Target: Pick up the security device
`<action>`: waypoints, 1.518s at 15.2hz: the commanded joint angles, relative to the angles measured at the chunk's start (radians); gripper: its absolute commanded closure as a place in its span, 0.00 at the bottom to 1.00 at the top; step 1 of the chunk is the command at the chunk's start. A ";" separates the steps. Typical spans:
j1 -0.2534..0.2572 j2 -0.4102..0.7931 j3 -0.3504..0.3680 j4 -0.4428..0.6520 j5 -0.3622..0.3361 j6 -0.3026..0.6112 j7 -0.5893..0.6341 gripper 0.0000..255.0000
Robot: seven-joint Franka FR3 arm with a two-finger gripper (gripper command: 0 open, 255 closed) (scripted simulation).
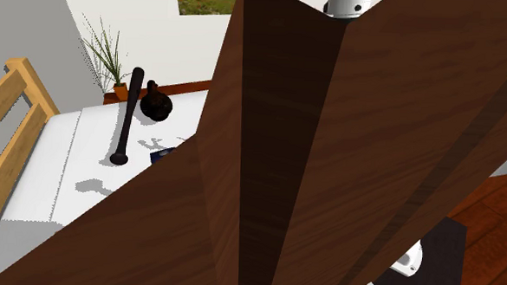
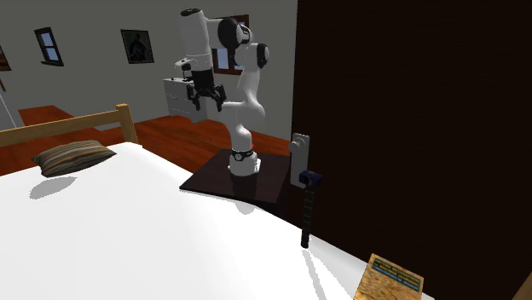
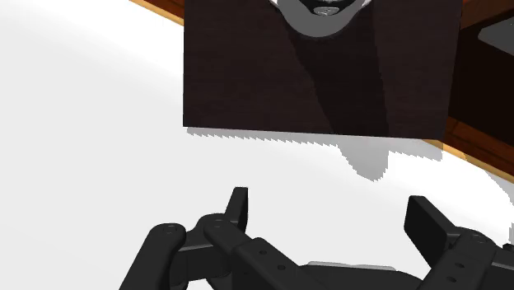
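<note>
Hiding most of the white bed (image 1: 69, 157), a wooden panel (image 1: 347, 149) looms; the end effector (image 3: 329, 206) hangs open.

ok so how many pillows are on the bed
1: a striped pillow on the white bed by the wooden rail; the dark panel may hide others.

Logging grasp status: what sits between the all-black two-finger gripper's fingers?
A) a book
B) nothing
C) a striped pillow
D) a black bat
B: in the wrist view the all-black two-finger gripper has its fingers apart, with just the white bed surface seen between them.
</note>
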 commanded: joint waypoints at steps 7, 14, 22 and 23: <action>0.053 0.036 0.103 -0.056 0.113 0.145 0.114 0.00; 0.112 0.136 0.227 -0.067 0.221 0.332 0.234 0.00; 0.155 0.315 0.371 -0.005 0.288 0.546 0.368 0.00; 0.157 0.341 0.389 0.008 0.290 0.571 0.385 0.00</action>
